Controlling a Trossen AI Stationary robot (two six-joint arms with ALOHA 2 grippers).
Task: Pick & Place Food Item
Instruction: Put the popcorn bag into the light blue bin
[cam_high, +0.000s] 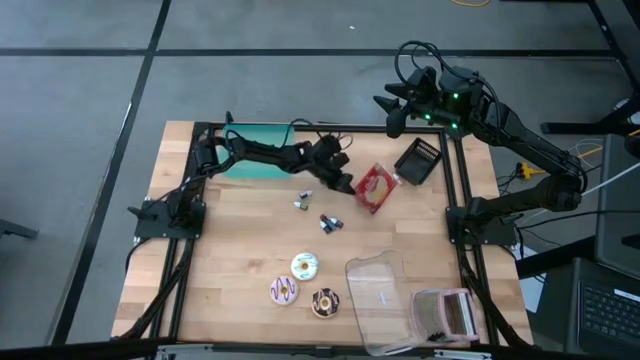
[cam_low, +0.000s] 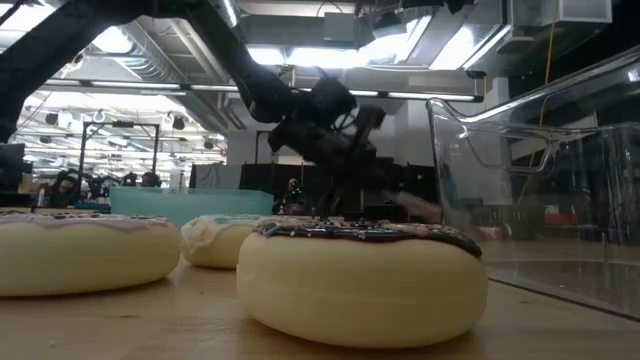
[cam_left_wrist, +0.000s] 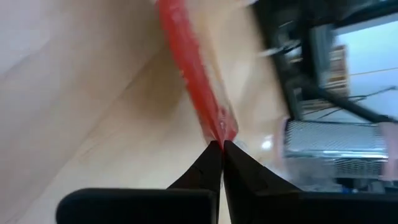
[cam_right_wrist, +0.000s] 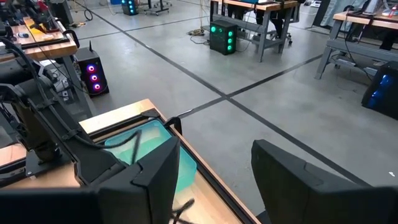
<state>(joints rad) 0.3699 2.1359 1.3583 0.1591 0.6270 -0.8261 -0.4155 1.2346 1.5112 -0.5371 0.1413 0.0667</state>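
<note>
Chocolate-iced donut (cam_low: 362, 280) is sitting nearest the low camera, with 2 more donuts (cam_high: 284, 291) beside it at the near edge of the tabletop (cam_high: 230, 250). Starting from the left tool (cam_high: 345, 184): it is pinching the left edge of the red food packet (cam_high: 377, 187), its fingers (cam_left_wrist: 205, 169) closing to a point on the packet's thin rim. That packet is held in the air above the far-centre of the tabletop, just right of the tool, its long axis running near-to-far. Just beyond it to the right is lying a black tray (cam_high: 418, 161); a clear container (cam_high: 380, 300) is standing near-right. I judge carrying it away comes next. The right tool (cam_high: 395, 108) is waiting half open, beyond the far edge.
</note>
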